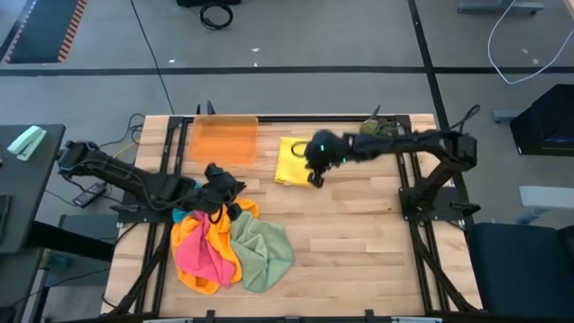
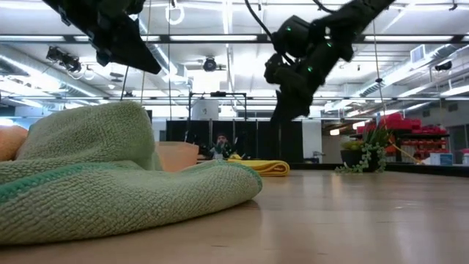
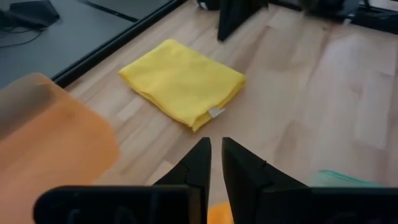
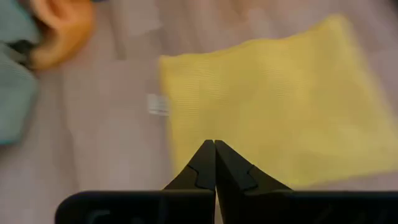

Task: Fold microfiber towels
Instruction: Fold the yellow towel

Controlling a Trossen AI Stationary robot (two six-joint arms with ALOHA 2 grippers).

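Observation:
A folded yellow towel (image 1: 291,161) lies flat on the table toward its far side, its white tag (image 4: 157,104) on the wood beside one corner. My right gripper (image 1: 316,179) hangs shut above the towel's near edge, clear of it in the low view (image 2: 282,110). A loose pile of orange (image 1: 193,238), pink (image 1: 202,256) and sage green (image 1: 265,251) towels lies near the front left. My left gripper (image 3: 216,155) hovers over the pile's far end (image 1: 235,190). It points toward the yellow towel (image 3: 183,84), its fingers a narrow gap apart with nothing between them.
A translucent orange tray (image 1: 224,139) stands at the far edge, left of the yellow towel. A bit of teal cloth (image 1: 184,215) shows at the pile's far left. Bare wood lies to the right of the pile and the yellow towel. The green towel (image 2: 110,176) fills the low view's left.

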